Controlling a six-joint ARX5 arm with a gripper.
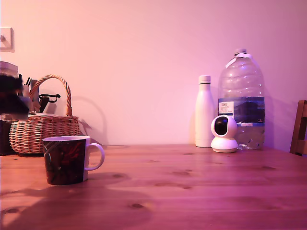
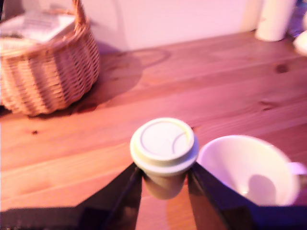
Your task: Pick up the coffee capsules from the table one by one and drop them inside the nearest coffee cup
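Observation:
In the wrist view a pale coffee capsule (image 2: pixel 164 143) with a wide flat rim sits between my two dark fingers (image 2: pixel 120 194), flat face toward the camera. My gripper (image 2: pixel 164 173) is shut on it, well above the table (image 2: pixel 230 86). The coffee cup (image 2: pixel 240 163) stands right beside the capsule, its white inside showing with a dim rounded shadow at the bottom. In the exterior view the dark patterned coffee cup (image 1: pixel 64 160) stands on the table (image 1: pixel 192 191) at the exterior view's left. Only a dark blurred part of my arm (image 1: pixel 12 98) shows there, at the left edge.
A woven wicker basket (image 1: pixel 43 132) (image 2: pixel 43 72) with papers and tools stands behind the cup by the wall. At the back on the exterior view's right are a white bottle (image 1: pixel 205 112), a large water bottle (image 1: pixel 242 100) and a small white camera (image 1: pixel 224 134). A chair (image 1: pixel 300 129) shows at the edge.

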